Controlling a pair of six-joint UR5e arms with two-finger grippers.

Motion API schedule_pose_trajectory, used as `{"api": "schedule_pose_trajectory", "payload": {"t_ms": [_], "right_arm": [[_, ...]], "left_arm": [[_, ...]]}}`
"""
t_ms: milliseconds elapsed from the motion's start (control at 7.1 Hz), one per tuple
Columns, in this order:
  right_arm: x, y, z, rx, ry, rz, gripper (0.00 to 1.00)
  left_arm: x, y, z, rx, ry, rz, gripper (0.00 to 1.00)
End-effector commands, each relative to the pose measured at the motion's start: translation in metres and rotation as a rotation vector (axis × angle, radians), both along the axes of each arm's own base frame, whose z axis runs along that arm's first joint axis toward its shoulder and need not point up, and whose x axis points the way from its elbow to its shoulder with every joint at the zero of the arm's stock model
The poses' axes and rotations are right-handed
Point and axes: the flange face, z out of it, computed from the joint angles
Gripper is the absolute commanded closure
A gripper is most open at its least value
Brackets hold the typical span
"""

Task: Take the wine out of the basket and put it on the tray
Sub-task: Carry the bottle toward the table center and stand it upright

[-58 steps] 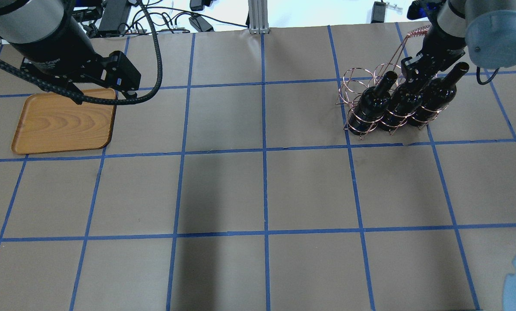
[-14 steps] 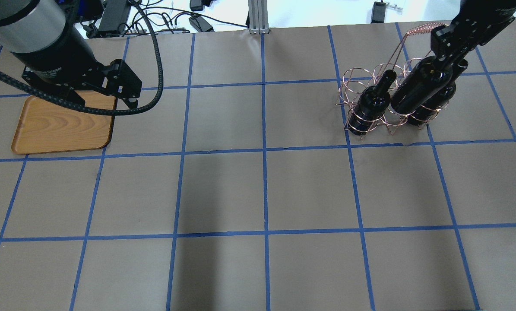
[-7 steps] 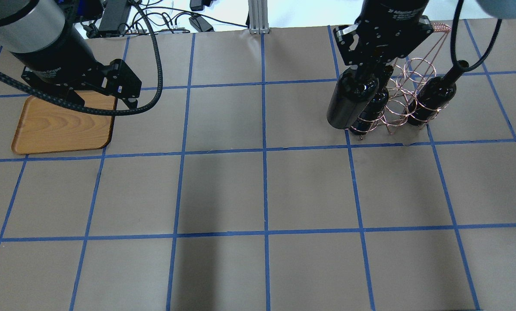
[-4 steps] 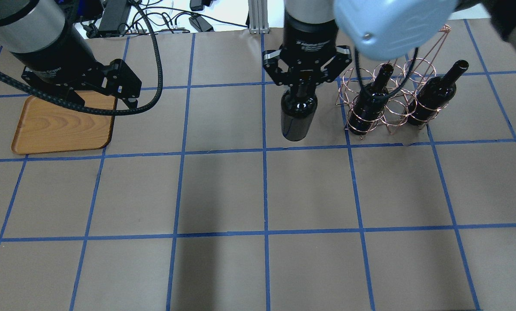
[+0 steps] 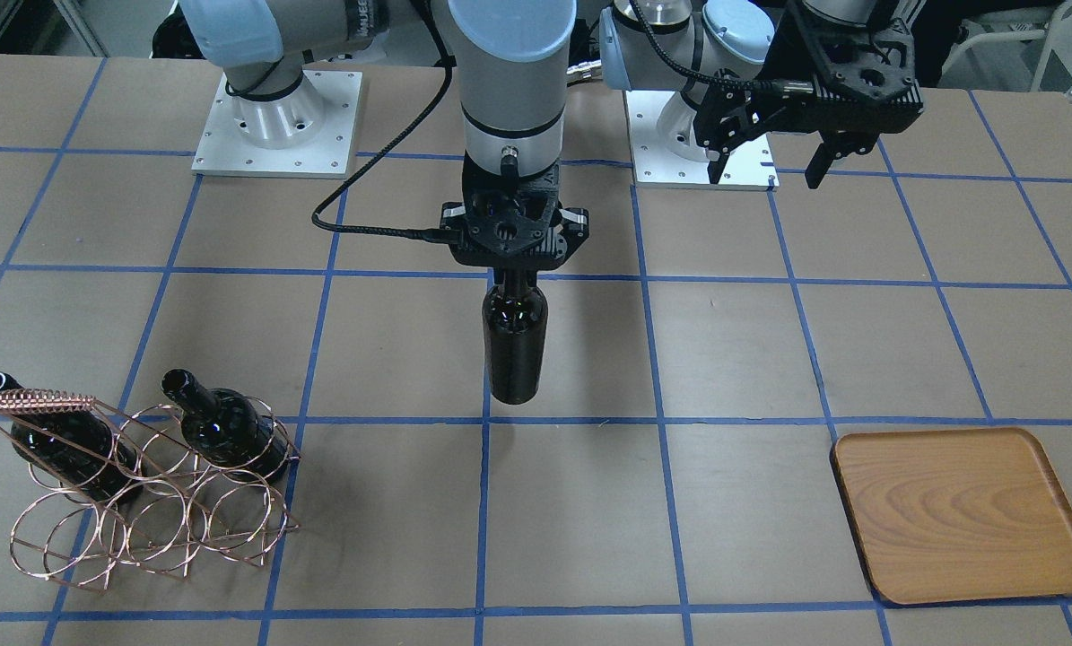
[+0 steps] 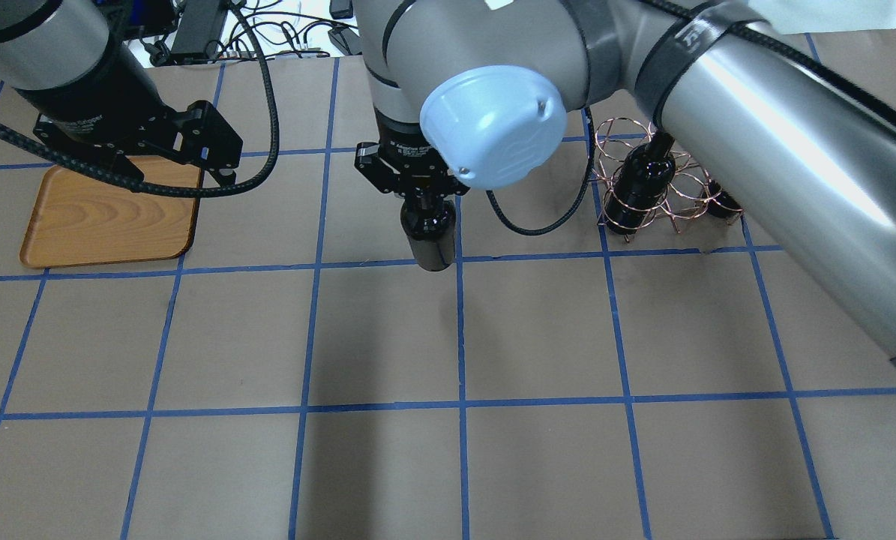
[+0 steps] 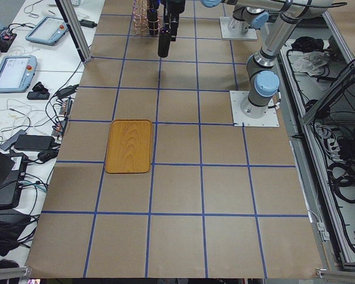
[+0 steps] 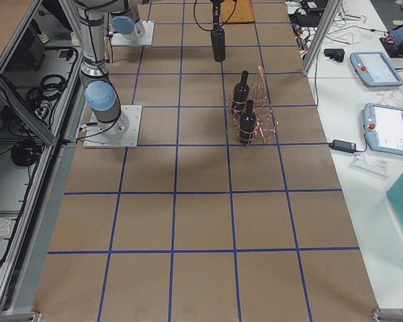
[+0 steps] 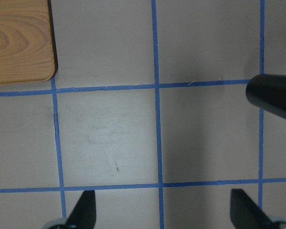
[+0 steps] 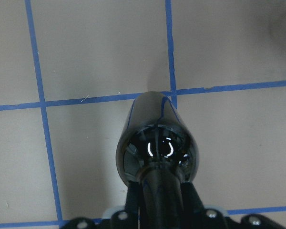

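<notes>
My right gripper (image 5: 515, 272) is shut on the neck of a dark wine bottle (image 5: 515, 345), which hangs upright above the middle of the table; it also shows in the overhead view (image 6: 429, 238) and the right wrist view (image 10: 157, 143). The copper wire basket (image 5: 141, 516) stands at the table's right end and holds two more bottles (image 5: 230, 435) (image 5: 56, 444). The wooden tray (image 5: 957, 516) lies empty at the left end (image 6: 110, 217). My left gripper (image 5: 767, 170) is open and empty, hovering high on the robot's side of the table.
Brown paper with a blue tape grid covers the table (image 6: 462, 337). My right arm (image 6: 755, 127) reaches across the overhead view and hides part of the basket (image 6: 676, 196). The arm bases (image 5: 275, 135) stand at the table's robot side.
My right gripper has lifted the middle bottle out of the basket and carried it left to the table's middle. The left arm has barely moved.
</notes>
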Motion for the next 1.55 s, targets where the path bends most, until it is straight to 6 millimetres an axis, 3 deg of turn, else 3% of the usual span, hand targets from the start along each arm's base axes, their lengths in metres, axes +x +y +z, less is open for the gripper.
{"api": "schedule_pose_trajectory", "payload": {"t_ms": [0,282,704,1127,1268,1408], "right_arm": [[0.015,0.014,-0.035,0.008,-0.006,-0.037,1.0],[0.033,0.036,-0.039,0.052,-0.025,-0.051,1.0],[0.044,0.064,-0.05,0.13,-0.003,-0.057,1.0],[0.045,0.077,-0.048,0.158,0.005,-0.068,1.0],[0.045,0.077,-0.048,0.158,0.004,-0.062,0.61],[0.044,0.075,-0.045,0.136,0.009,-0.053,0.05]], "left_arm": [[0.001,0.0,0.002,-0.009,-0.001,0.001,0.0],[0.001,0.0,0.003,-0.012,-0.001,0.001,0.0],[0.001,0.0,0.002,-0.009,-0.001,0.001,0.0],[0.001,0.0,0.002,-0.009,-0.001,0.001,0.0],[0.001,0.0,0.002,-0.009,-0.001,0.001,0.0],[0.001,0.001,0.002,-0.01,-0.001,0.001,0.0]]}}
